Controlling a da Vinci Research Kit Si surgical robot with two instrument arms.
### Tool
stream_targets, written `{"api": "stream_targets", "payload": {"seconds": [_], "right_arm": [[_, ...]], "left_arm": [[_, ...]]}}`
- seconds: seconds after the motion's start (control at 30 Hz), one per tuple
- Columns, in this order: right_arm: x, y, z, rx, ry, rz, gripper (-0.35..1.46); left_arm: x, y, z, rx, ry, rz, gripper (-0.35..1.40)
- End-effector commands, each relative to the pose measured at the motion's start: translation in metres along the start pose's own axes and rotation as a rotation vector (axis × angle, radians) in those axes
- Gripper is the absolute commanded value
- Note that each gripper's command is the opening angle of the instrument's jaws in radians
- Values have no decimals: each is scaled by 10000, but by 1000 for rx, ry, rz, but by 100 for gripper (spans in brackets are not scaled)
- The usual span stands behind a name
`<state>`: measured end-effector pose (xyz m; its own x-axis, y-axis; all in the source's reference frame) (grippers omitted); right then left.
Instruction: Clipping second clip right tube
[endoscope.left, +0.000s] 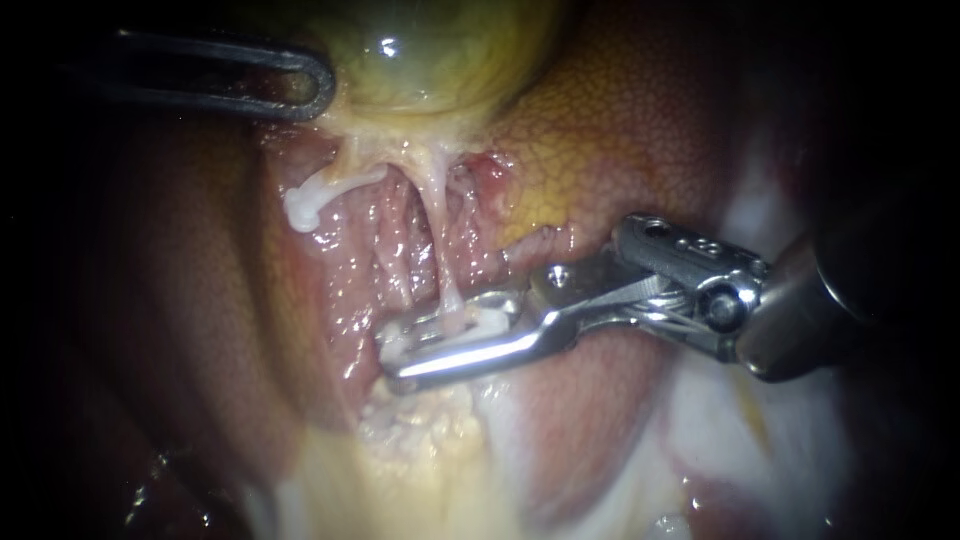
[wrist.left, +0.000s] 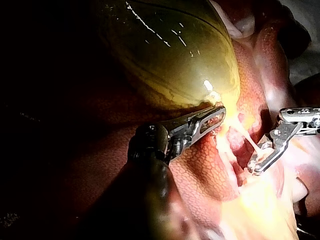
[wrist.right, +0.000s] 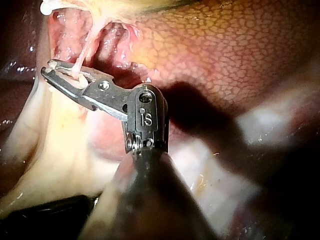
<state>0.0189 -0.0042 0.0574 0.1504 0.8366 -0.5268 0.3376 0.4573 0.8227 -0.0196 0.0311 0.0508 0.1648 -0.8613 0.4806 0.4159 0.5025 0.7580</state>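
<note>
At 6 o'clock, your right instrument (endoscope.left: 392, 358) has its jaws clamped on a white clip (endoscope.left: 485, 325) around the right tube (endoscope.left: 440, 255), while at 10 o'clock your left instrument (endoscope.left: 318, 85) grips the gallbladder (endoscope.left: 440, 50) between closed jaws.

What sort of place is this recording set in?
Probably a surgical training bench with excised tissue: a greenish gallbladder on mottled liver, the left instrument at its edge, the right instrument holding a white clip around a pale tube.

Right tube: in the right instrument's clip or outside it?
In. The right tube drops from the gallbladder straight into the white clip carried by the right instrument; the right wrist view shows the same.
</note>
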Motion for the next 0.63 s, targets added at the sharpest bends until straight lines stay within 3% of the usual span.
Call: {"api": "stream_targets", "payload": {"seconds": [0.03, 0.63], "right_arm": [[1, -1, 1, 1, 0, 1, -35], [-1, 1, 1, -16, 7, 0, -35]], "left_arm": [[0, 0, 0, 0, 0, 0, -35], [-1, -1, 1, 0, 0, 0, -35]]}}
